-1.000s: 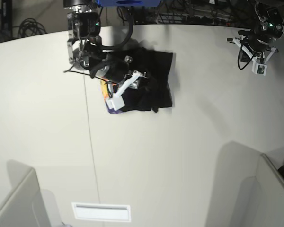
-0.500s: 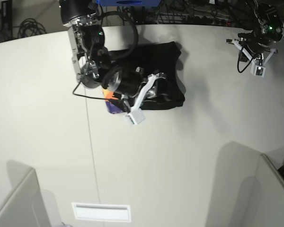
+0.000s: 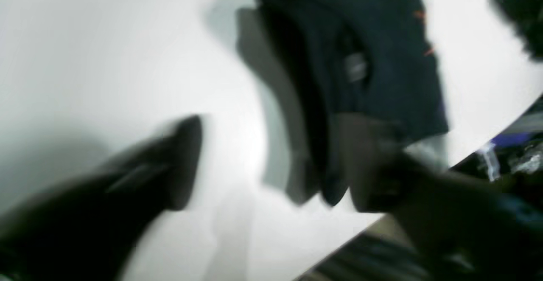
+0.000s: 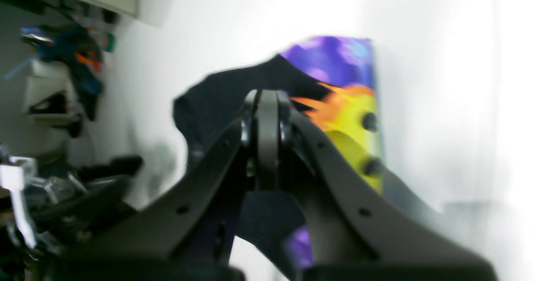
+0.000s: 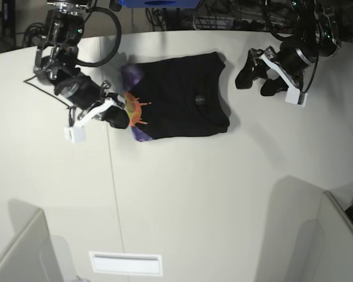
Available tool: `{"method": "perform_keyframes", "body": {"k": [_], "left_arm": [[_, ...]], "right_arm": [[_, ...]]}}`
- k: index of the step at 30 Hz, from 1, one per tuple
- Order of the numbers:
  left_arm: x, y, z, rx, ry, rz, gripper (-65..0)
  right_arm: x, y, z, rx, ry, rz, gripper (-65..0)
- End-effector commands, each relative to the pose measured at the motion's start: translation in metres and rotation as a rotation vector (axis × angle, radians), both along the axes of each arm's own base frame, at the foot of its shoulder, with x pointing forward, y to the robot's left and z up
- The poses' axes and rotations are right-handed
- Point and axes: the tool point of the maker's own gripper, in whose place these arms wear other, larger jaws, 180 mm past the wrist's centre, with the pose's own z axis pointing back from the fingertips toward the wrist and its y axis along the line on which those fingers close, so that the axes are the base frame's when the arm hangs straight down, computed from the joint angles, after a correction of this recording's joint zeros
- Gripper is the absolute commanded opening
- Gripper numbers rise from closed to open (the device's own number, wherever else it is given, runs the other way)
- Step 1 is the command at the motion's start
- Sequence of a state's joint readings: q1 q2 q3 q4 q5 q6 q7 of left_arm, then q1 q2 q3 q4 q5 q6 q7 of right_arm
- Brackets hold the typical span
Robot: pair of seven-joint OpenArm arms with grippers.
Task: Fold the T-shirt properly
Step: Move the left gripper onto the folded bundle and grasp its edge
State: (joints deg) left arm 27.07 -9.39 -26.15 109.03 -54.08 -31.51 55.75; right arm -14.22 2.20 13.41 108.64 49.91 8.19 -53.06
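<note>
Shirt (image 5: 179,97) lies folded at table's (image 5: 182,200) twelve o'clock — soft, light, limp; pinch a doubled edge. Right gripper (image 5: 119,119) closed, empty; left gripper (image 5: 257,75) spread wide

A wide bare stretch of the table (image 5: 182,194) is left open in front of the folded T-shirt (image 5: 176,97), down to a white label strip (image 5: 126,263) near the front edge. Passage at the shirt's printed edge is blocked by the right gripper (image 5: 119,117), seen with jaws pressed together. A narrow bare gap is left between the shirt's other edge and the left gripper (image 5: 256,75), whose fingers are spread. The front corners are closed off by two grey panels (image 5: 320,235).
</note>
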Motion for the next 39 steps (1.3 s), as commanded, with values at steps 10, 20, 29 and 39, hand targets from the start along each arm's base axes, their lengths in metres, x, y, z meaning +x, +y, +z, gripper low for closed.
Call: {"method": "perform_keyframes", "body": {"k": [10, 20, 29, 39], "left_arm": [[0.039, -0.076, -0.016, -0.250, 0.036, -0.027, 0.0], [0.044, -0.093, -0.051, -0.225, 0.148, -0.019, 0.0], [0.045, -0.106, -0.070, -0.179, 0.262, -0.003, -62.0], [0.078, -0.110, -0.064, 0.153, 0.283, -0.423, -65.0]], "right_arm": [[-0.001, -0.028, 0.007, -0.055, -0.083, -0.055, -65.0], [-0.003, -0.071, 0.006, -0.114, -0.078, -0.146, -65.0], [-0.010, -0.133, 0.020, -0.204, -0.146, -0.247, -65.0], [-0.036, -0.180, 0.018, -0.268, -0.109, -0.366, -65.0]]}}
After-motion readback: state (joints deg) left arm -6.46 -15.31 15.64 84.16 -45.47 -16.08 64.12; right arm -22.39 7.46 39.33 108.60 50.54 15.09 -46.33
